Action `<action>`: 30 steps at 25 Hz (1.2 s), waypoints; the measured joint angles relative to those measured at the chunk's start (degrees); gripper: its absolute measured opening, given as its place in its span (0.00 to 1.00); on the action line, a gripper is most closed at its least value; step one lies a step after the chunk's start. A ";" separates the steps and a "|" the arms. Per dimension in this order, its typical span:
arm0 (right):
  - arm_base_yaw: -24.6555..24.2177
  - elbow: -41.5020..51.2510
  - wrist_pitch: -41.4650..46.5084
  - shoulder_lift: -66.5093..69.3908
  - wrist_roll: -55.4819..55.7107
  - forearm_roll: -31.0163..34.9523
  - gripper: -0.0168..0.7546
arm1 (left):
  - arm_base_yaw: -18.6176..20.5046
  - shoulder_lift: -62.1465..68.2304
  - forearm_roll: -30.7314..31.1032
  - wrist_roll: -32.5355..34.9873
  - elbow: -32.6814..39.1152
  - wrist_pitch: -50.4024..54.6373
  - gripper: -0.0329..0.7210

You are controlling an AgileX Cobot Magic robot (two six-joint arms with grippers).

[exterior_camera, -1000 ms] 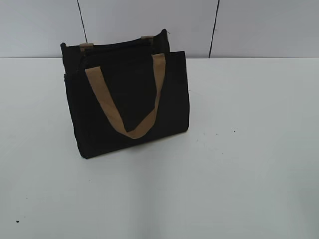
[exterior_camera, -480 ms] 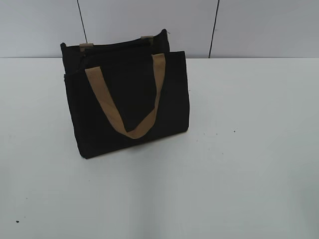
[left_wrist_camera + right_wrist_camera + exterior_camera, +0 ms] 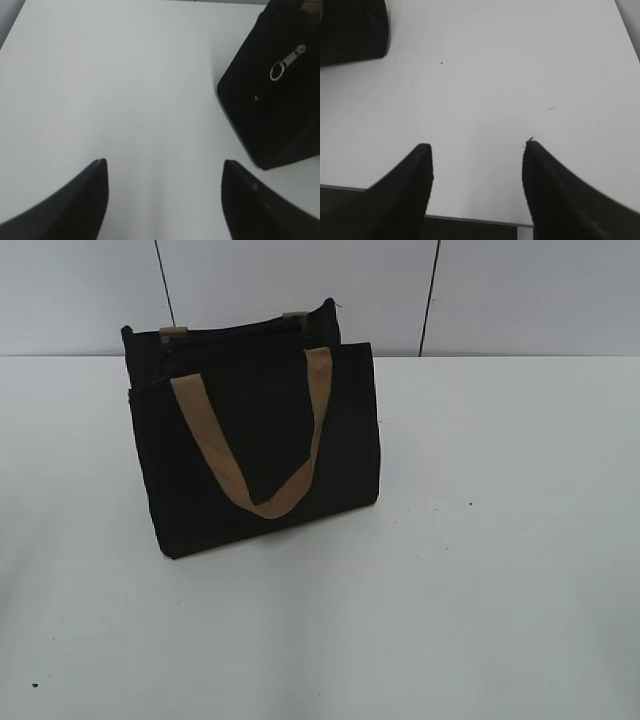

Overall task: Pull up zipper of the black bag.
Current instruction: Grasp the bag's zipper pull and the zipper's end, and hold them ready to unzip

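Note:
The black bag (image 3: 255, 440) stands upright on the white table, left of centre, with a tan strap handle (image 3: 262, 455) hanging over its front. The zipper line (image 3: 240, 330) runs along its top edge. In the left wrist view the bag's end (image 3: 270, 100) shows at the upper right, with the silvery pull tab and ring (image 3: 285, 64) hanging on it. My left gripper (image 3: 164, 167) is open and empty over bare table, left of the bag. My right gripper (image 3: 477, 150) is open and empty near the table's front edge; a bag corner (image 3: 352, 30) shows at its upper left. Neither gripper shows in the exterior view.
A white table (image 3: 480, 570) stretches to the right of the bag and in front of it. A pale wall with dark seams (image 3: 430, 300) stands behind. The table's front edge (image 3: 470, 219) lies under the right gripper.

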 joint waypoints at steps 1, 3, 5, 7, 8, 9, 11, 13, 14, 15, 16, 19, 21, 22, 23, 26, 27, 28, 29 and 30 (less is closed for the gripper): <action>0.00 0.00 0.00 0.00 0.00 0.00 0.59 | 0.00 3.13 -0.70 1.62 0.00 -2.65 0.76; 0.00 0.00 0.00 0.00 0.00 0.00 0.59 | 0.00 10.27 -1.87 5.51 -0.06 -8.59 0.76; 0.00 0.00 0.00 0.00 0.00 0.00 0.59 | 0.00 15.82 -3.81 10.49 -0.05 -13.16 0.76; 0.00 0.00 0.00 0.00 0.00 0.06 0.59 | 0.00 20.14 -8.07 17.87 -0.05 -17.64 0.76; 0.00 0.00 0.00 0.00 0.00 0.06 0.59 | 0.00 22.44 -9.93 21.05 -0.05 -19.12 0.76; 0.00 0.00 0.00 0.00 0.00 0.06 0.59 | 0.00 24.73 -11.70 23.14 -0.05 -20.71 0.76; 0.00 0.00 0.00 0.00 0.00 0.06 0.59 | 0.00 28.96 -13.40 25.77 -0.05 -23.53 0.76; 0.00 0.00 0.00 0.00 0.00 0.06 0.59 | 0.00 33.15 -14.25 26.71 -0.05 -26.62 0.75; 0.00 0.00 0.00 0.00 0.00 0.06 0.59 | 0.00 35.31 -14.52 26.97 -0.18 -27.79 0.74; 0.00 0.00 0.00 0.00 0.00 0.06 0.59 | 0.00 37.41 -14.64 27.02 -0.74 -28.18 0.72; 0.00 0.00 0.00 0.00 0.00 0.06 0.59 | 0.00 39.37 -14.72 27.03 -1.48 -28.23 0.70; 0.00 0.00 0.00 0.00 0.00 0.06 0.59 | 0.08 44.14 -15.73 27.03 -6.55 -24.09 0.68; 0.00 0.00 0.00 0.00 0.00 0.06 0.59 | 1.01 46.81 -16.82 27.08 -11.49 -16.17 0.68; 0.00 0.00 0.00 0.00 0.00 0.06 0.59 | 1.71 48.20 -17.37 27.64 -14.30 -12.74 0.67; 0.00 0.00 0.00 0.00 0.00 0.06 0.59 | 2.35 49.39 -18.54 29.28 -16.39 -9.06 0.67; 0.00 0.00 0.00 0.00 0.00 0.06 0.59 | 5.63 51.64 -29.64 46.47 -20.88 -0.83 0.67; 0.00 0.00 0.00 0.00 0.00 0.06 0.59 | 7.11 52.25 -36.41 54.64 -21.18 3.13 0.67; 0.00 0.00 0.00 0.00 0.00 0.06 0.59 | 9.23 53.17 -43.90 64.71 -21.24 8.20 0.66; 0.00 0.00 0.00 0.00 0.00 0.06 0.59 | 11.49 54.47 -49.90 73.13 -21.24 12.03 0.65; 0.00 0.00 0.00 0.00 0.00 0.06 0.59 | 13.39 55.94 -56.29 78.74 -21.13 16.85 0.64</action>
